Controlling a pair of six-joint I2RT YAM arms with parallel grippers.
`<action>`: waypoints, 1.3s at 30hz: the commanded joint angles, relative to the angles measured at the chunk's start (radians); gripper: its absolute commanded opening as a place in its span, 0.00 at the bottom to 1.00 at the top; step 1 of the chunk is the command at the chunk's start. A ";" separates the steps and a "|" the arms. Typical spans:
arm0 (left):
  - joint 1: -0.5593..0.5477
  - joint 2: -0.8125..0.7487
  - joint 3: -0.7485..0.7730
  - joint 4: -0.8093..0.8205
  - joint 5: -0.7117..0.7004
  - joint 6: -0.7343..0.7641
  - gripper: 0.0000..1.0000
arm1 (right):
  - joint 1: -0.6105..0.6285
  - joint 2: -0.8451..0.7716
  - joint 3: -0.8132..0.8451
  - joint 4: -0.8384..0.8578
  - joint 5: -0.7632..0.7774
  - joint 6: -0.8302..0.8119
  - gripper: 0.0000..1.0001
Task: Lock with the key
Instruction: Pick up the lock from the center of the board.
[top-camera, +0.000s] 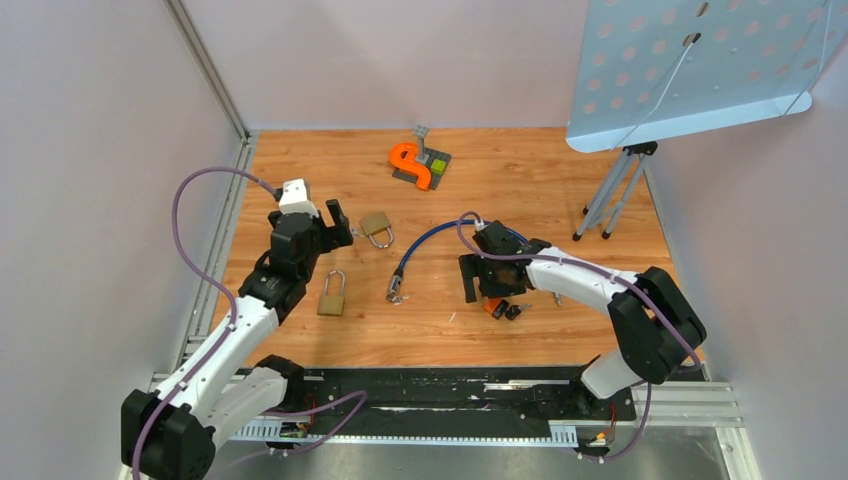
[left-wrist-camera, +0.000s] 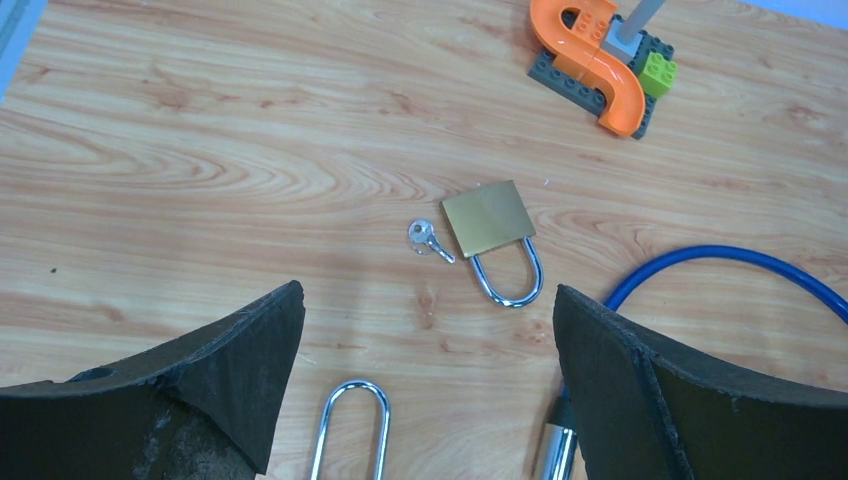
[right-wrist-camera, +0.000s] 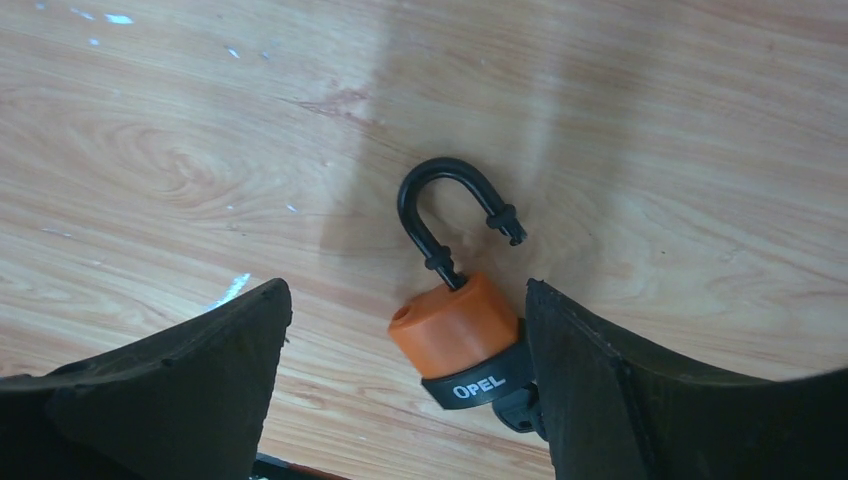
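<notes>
Two arms reach out over the wooden worktop (top-camera: 560, 170) when I look down from above. The left gripper (top-camera: 342, 226) hangs spread just beside a brass padlock (top-camera: 376, 225), grasping nothing. A second brass padlock (top-camera: 332, 296) lies nearer the arm bases, next to the left arm. A blue cable lock (top-camera: 425, 245) curves between the two arms. The right gripper (top-camera: 469, 280) sits low over the wood, with an orange padlock (top-camera: 497, 307) just beside it. At the far edge stands an orange toy (top-camera: 412, 165), and to the right a tripod (top-camera: 610, 195) stands under a perforated panel (top-camera: 700, 70).

From the left wrist, the fingers (left-wrist-camera: 230, 380) stand wide apart and empty. Ahead of them the brass padlock lies flat, its shackle pointing back toward the camera. The small silver key (left-wrist-camera: 430, 238) lies on the wood just beside the lock's body, not in any keyhole. The second brass padlock's shackle shows at the bottom, between the fingers.

From the right wrist, the gripper is likewise spread and holds nothing. The orange padlock lies between the fingers, close against the right-hand one in this view. Whether it touches I cannot tell. Its black shackle is swung open, one end free.
</notes>
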 joint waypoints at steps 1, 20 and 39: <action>0.005 -0.020 0.016 0.007 -0.035 0.024 1.00 | -0.002 0.027 0.045 -0.042 0.062 -0.015 0.85; 0.005 -0.025 0.001 0.006 -0.014 0.027 1.00 | 0.007 0.142 0.093 -0.037 0.158 0.096 0.09; 0.005 -0.032 -0.033 0.076 0.371 0.042 1.00 | 0.007 -0.106 0.007 0.246 0.177 0.170 0.00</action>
